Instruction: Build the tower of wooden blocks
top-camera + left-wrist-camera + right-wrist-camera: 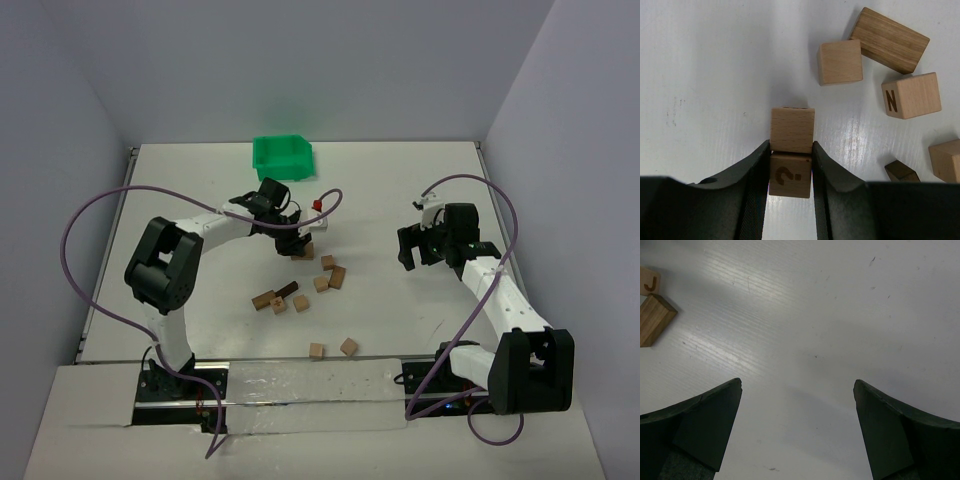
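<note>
The left gripper (791,147) clamps a "?" cube (790,176) that touches a plain cube (792,129) (other blocks (840,62) lie nearby). The right gripper (797,390) hangs wide apart.

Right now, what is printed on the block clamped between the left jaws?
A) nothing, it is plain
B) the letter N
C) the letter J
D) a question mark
D: in the left wrist view the left jaws are shut on the question-mark block, whose dark mark faces the camera, while the N block lies loose on the table to the side.
</note>
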Action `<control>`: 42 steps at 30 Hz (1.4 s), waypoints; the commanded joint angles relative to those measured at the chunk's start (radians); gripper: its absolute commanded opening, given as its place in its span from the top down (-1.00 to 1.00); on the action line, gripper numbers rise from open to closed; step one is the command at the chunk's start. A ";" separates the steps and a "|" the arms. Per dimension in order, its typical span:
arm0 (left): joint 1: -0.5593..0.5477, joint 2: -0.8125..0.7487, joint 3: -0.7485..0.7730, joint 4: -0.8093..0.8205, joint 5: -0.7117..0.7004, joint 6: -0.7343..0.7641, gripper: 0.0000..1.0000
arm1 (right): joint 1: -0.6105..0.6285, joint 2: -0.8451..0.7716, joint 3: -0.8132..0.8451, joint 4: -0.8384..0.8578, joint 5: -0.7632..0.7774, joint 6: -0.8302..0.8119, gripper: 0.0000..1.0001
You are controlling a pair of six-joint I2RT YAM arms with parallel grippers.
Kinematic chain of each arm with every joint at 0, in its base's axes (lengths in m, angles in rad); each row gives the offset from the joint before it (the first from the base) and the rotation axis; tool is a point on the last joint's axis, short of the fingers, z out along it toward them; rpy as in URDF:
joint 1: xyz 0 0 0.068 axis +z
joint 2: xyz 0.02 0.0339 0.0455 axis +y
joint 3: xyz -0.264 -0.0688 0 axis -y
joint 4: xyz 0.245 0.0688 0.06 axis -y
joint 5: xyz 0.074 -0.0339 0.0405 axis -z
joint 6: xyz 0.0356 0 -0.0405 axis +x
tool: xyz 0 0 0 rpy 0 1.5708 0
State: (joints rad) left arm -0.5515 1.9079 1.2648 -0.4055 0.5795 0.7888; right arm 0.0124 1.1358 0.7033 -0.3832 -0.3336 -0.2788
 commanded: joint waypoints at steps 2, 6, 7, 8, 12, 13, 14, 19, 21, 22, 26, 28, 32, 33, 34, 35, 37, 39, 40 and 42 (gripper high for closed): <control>-0.010 0.007 0.025 0.031 0.001 0.015 0.85 | -0.005 -0.003 0.044 0.003 0.004 -0.008 -0.99; -0.010 0.012 0.022 0.033 -0.008 0.018 0.80 | -0.005 -0.004 0.042 0.003 0.004 -0.010 -0.99; -0.010 0.013 0.020 0.034 -0.010 0.019 0.79 | -0.005 -0.004 0.043 0.004 0.004 -0.010 -0.99; -0.010 0.012 0.018 0.034 -0.011 0.021 0.77 | -0.005 -0.004 0.043 0.004 0.004 -0.011 -0.99; -0.010 0.011 0.015 0.034 -0.014 0.027 0.72 | -0.005 -0.002 0.044 0.004 0.002 -0.011 -0.99; -0.010 0.011 0.015 0.031 -0.015 0.029 0.69 | -0.005 -0.002 0.044 0.003 0.001 -0.011 -0.99; -0.011 0.010 0.015 0.031 -0.015 0.030 0.64 | -0.005 0.001 0.044 0.004 0.001 -0.010 -0.99; -0.011 0.006 0.013 0.028 -0.018 0.037 0.47 | -0.005 0.001 0.045 0.003 0.001 -0.008 -0.99; -0.010 0.003 0.015 0.026 -0.020 0.040 0.41 | -0.006 0.001 0.045 0.001 -0.001 -0.008 -0.99; -0.010 0.000 0.015 0.025 -0.023 0.041 0.36 | -0.005 0.002 0.045 0.001 -0.001 -0.008 -0.99; -0.010 -0.008 0.015 0.019 -0.024 0.046 0.18 | -0.005 0.004 0.046 0.003 -0.002 -0.008 -0.99; -0.009 -0.016 0.017 0.015 -0.022 0.049 0.07 | -0.005 0.003 0.046 0.001 -0.004 -0.008 -0.99; -0.010 -0.029 0.027 -0.006 -0.009 0.053 -0.12 | -0.006 0.004 0.047 0.003 -0.005 -0.007 -0.99; -0.010 -0.033 0.031 -0.016 -0.001 0.056 -0.20 | -0.005 0.004 0.047 0.002 -0.006 -0.006 -0.99; -0.010 -0.038 0.034 -0.024 0.006 0.058 -0.30 | -0.005 0.004 0.047 0.001 -0.007 -0.006 -0.99; -0.009 -0.044 0.039 -0.029 0.012 0.060 -0.39 | -0.005 0.006 0.048 0.001 -0.009 -0.006 -0.99; -0.009 -0.063 0.050 -0.040 0.019 0.057 -0.48 | -0.005 0.008 0.048 0.000 -0.010 -0.006 -0.99; -0.008 -0.087 0.072 -0.054 0.023 0.047 -0.49 | -0.006 0.010 0.047 0.000 -0.016 -0.008 -0.99; -0.008 -0.101 0.077 -0.067 0.023 0.043 -0.49 | -0.005 0.010 0.048 -0.001 -0.021 -0.010 -0.99; -0.007 -0.136 0.095 -0.086 0.026 0.031 -0.50 | -0.005 0.006 0.048 -0.004 -0.027 -0.014 -0.99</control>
State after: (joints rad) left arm -0.5556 1.8810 1.2807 -0.4552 0.5560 0.8323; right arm 0.0124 1.1366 0.7033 -0.3832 -0.3385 -0.2821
